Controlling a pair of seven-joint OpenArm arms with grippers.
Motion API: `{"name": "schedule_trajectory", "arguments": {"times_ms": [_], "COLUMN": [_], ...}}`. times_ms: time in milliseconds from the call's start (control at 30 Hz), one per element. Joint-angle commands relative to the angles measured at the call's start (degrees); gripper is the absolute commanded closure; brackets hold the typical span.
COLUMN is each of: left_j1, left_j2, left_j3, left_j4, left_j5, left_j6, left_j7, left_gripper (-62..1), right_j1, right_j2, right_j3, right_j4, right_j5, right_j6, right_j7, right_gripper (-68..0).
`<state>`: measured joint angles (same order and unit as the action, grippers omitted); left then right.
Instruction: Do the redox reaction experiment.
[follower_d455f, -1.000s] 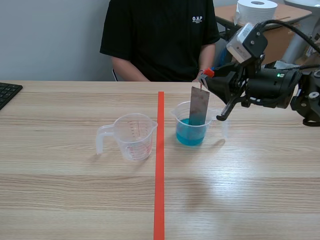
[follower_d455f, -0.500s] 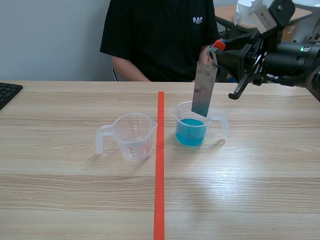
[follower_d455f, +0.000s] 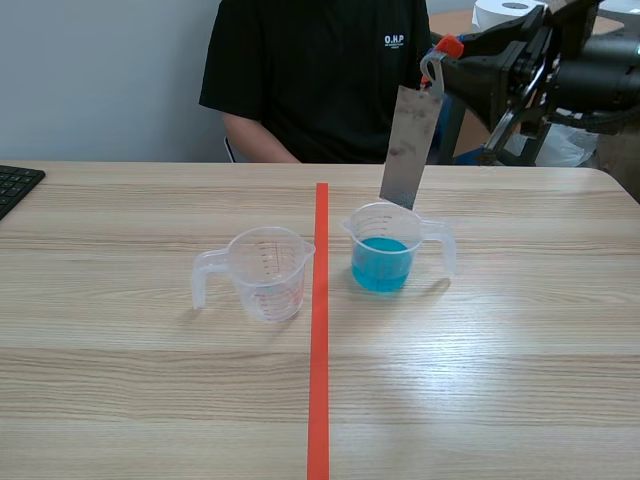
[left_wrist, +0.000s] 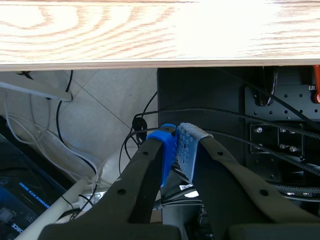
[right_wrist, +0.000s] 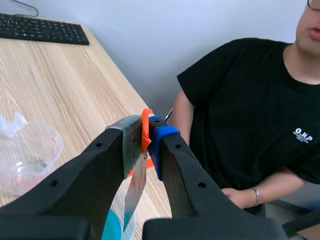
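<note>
A pale wood-grain worktop (follower_d455f: 150, 380) carries a black computer keyboard (follower_d455f: 15, 185) at its far left edge and a straight orange-red tape line (follower_d455f: 318, 330) down its middle. A person in a black short-sleeved T-shirt (follower_d455f: 320, 80) sits across it, a thin bracelet (right_wrist: 255, 196) on one wrist. A white paper roll (follower_d455f: 510, 12) stands behind. Below the worktop's edge, black cables (left_wrist: 75, 125) trail over a tiled floor (left_wrist: 110, 110).
</note>
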<state>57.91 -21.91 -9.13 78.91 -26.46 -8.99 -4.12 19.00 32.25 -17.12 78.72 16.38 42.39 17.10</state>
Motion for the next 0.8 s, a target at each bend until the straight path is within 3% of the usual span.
{"name": "schedule_trajectory", "arguments": {"times_ms": [0,367,767], "left_j1": [0.00,0.00,0.00], "left_j2": [0.28,0.28,-0.63], "left_j3": [0.07,0.07,0.07], "left_j4": [0.52,0.52,0.55], "left_j5": [-0.13,-0.13,-0.11], "left_j6": [-0.13,-0.13,-0.15], "left_j7": [-0.39,-0.37,-0.66], "left_gripper": [-4.0,-4.0,-4.0], "right_j1": [0.79,0.66,0.66], "right_j2": [1.29,3.43,5.40], "right_j3": [0.09,0.09,0.09], "right_j4": [1.75,6.38,8.68], "right_j5": [2.32,11.19,16.52], "right_j6": [0.33,0.33,0.33], "right_j7": [-0.20,-7.61,-11.47], "right_gripper": [-1.3,-1.3,-1.3]}}
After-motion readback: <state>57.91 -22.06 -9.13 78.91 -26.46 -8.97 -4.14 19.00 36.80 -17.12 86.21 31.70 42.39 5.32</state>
